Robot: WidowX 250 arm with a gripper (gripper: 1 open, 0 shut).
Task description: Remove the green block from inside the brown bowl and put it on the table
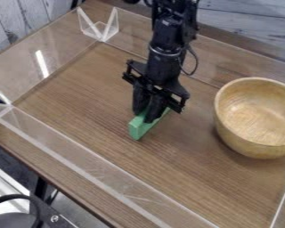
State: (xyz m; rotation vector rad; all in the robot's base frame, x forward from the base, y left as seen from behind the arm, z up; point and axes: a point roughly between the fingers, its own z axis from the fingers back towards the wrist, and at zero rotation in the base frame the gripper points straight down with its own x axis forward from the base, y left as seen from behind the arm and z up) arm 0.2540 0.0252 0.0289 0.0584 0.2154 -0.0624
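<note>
Claw (pixel 145 105) clamped on green block (pixel 142 125); long axis slants, near end pointing lower left.

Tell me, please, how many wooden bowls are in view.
1: the light tan wooden bowl on the tabletop, beside the green block. No other shows.

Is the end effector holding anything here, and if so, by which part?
The end effector appears closed on the green block around its middle, the near end sticking out.
</note>
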